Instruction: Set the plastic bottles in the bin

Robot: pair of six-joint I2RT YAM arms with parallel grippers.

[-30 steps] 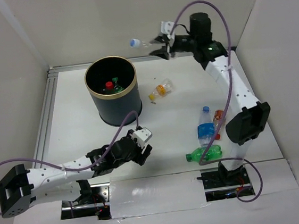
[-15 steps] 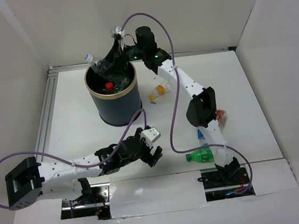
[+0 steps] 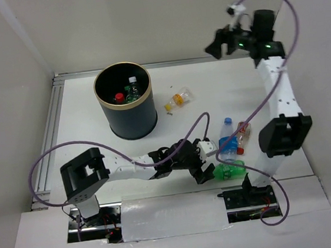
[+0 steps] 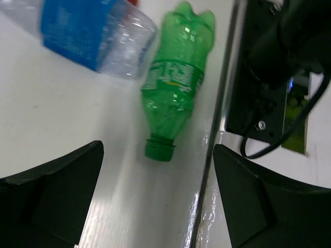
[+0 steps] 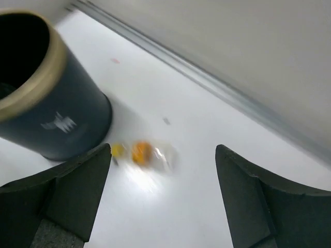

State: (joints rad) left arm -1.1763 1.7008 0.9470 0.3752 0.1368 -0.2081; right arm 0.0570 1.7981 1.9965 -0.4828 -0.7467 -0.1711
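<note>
your left gripper (image 3: 205,160) sits low over the table, jaws spread wide and empty, with the green bottle (image 4: 173,82) lying on its side just ahead, cap toward you. your right gripper (image 3: 218,42) hangs high, jaws apart, holding nothing. the bin (image 3: 127,119) stands upright with bottles (image 3: 130,91) inside.

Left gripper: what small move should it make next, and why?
Probably ease the left gripper forward and down over the green bottle, ready to close. Its jaws stand open, and the bottle lies just ahead, lined up with the gap, cap toward the camera.
</note>
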